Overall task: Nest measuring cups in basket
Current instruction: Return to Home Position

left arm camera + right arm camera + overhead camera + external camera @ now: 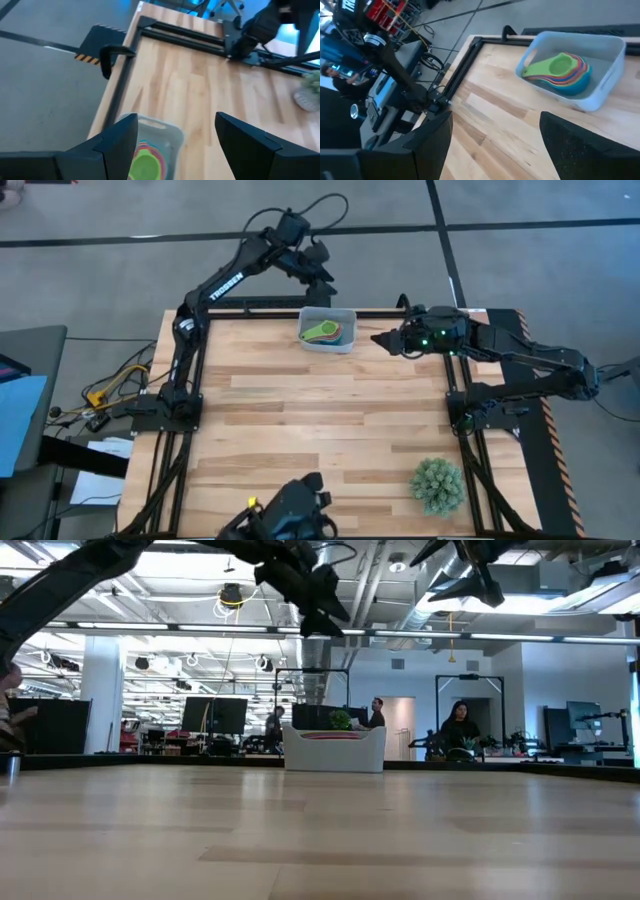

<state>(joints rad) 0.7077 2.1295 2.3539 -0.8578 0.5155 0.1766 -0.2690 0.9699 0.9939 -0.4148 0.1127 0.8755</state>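
The measuring cups [561, 71] sit nested one inside another in the basket [600, 90], green one on top, handles fanned toward one end. The basket [327, 330] rests flat on the table at its far edge, near the middle. Its pale wall [334, 748] also shows in the low view. My left gripper [322, 272] hangs high beyond the far edge, above and behind the basket, open and empty. The left wrist view shows the cups [146, 161] below its fingers. My right gripper [383, 339] floats right of the basket, open and empty, pointing left toward it.
A spiky green ball-shaped plant [438, 485] stands near the table's near right corner. Black frame rails [480, 440] run along the left and right sides. The middle of the wooden table top [320, 420] is bare. People stand in the room beyond [458, 728].
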